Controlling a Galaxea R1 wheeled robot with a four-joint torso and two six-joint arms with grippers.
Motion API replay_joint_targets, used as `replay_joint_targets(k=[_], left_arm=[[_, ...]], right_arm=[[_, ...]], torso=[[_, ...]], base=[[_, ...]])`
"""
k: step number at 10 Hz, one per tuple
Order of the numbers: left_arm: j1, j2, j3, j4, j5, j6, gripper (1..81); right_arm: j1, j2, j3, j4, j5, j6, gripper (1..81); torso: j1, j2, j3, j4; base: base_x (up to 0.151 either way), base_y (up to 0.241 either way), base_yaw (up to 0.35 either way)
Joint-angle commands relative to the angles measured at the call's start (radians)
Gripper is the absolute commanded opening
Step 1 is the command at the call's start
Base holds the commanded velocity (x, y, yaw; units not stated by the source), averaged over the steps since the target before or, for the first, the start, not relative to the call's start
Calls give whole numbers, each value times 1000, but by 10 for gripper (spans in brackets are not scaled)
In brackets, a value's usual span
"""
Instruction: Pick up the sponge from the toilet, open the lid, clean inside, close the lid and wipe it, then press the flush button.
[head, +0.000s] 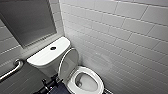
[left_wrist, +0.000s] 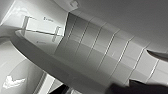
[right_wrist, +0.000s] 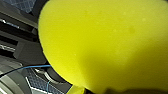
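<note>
Lid (head: 68, 62) stands raised against the toilet (head: 86, 81) tank, grab bar (head: 11, 70) on the wall alongside, and the right wrist camera catches the yellow sponge (right_wrist: 107, 42) close up, though I cannot tell the right gripper's hold on it.

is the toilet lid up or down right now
Up. The lid stands raised, leaning back against the tank, and the bowl lies open in front of it.

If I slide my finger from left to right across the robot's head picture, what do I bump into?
Shiny metal grab bar → small round dark flush button on the white tank → raised white oval lid → open white toilet bowl → white tiled wall.
</note>
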Motion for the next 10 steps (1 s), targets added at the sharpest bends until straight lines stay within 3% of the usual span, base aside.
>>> replay_joint_targets(k=[1, 5, 9, 10], left_arm=[[-138, -56, -126, -8, 95, 61, 811], [-81, -93, -156, 44, 99, 62, 811], [3, -138, -235, 43, 47, 33, 811], [17, -149, -230, 105, 43, 27, 811]], right_arm=[[-33, -26, 45, -20, -78, -4, 10], [-27, -28, 76, -21, -83, -4, 10], [-26, -49, 122, -21, -85, -4, 10], [-24, -49, 124, -21, -85, -4, 10]], torso=[[0, 0, 0, 0], [0, 0, 0, 0], [0, 0, 0, 0], [0, 0, 0, -1]], base=[[0, 0, 0], [0, 0, 0], [0, 0, 0], [0, 0, 0]])
